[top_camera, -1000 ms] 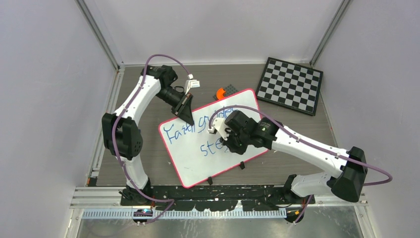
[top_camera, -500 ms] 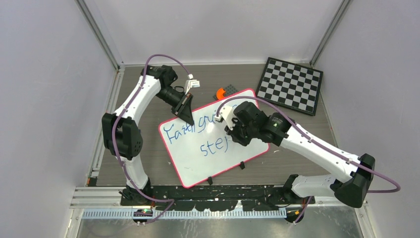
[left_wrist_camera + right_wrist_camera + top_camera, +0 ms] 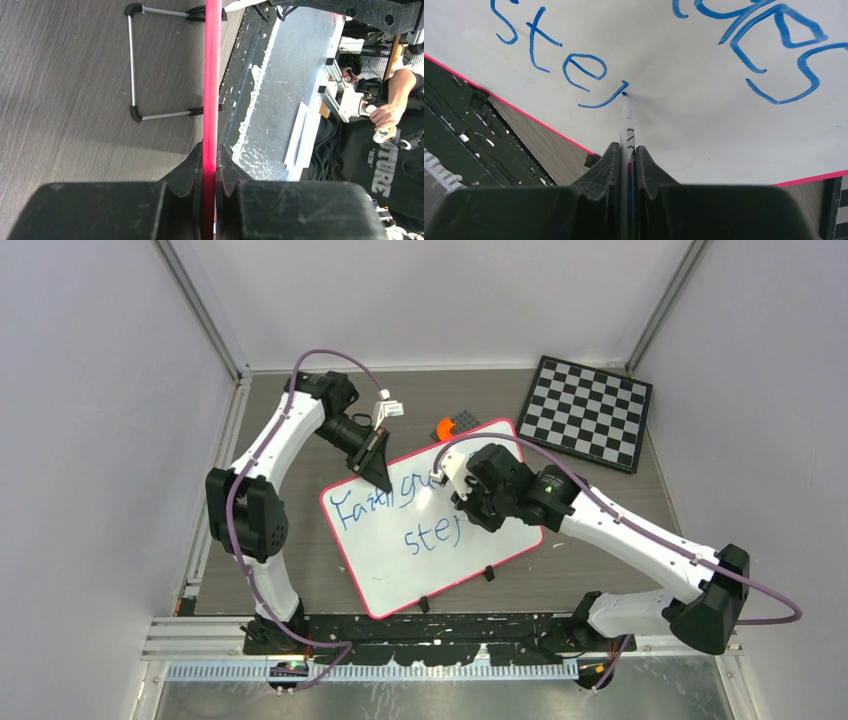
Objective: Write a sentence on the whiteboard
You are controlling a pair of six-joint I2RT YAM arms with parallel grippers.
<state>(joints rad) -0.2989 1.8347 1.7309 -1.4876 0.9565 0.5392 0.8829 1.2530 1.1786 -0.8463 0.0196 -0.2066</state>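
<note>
The whiteboard (image 3: 385, 560), white with a red-pink rim, lies tilted on the table. Blue handwriting (image 3: 372, 500) runs in two lines; the lower line (image 3: 549, 55) reads about "stej" and my right arm hides part of the upper one. My left gripper (image 3: 380, 472) is shut on the board's far left rim (image 3: 211, 75), seen edge-on in the left wrist view. My right gripper (image 3: 626, 150) is shut on a marker (image 3: 626, 117) whose tip touches the board at the end of the last blue stroke. In the top view my right gripper (image 3: 470, 505) is over the board's right half.
A black-and-white chessboard (image 3: 588, 412) lies at the back right. A small grey plate with an orange piece (image 3: 455, 426) sits just behind the whiteboard. Two black clips (image 3: 488, 574) sit at the board's near edge. Metal rails (image 3: 400, 630) run along the table's front.
My right gripper moved up and toward the back over the board with the marker, adding a stroke after "ste". It has barely moved in the last half second. My left arm stayed put.
</note>
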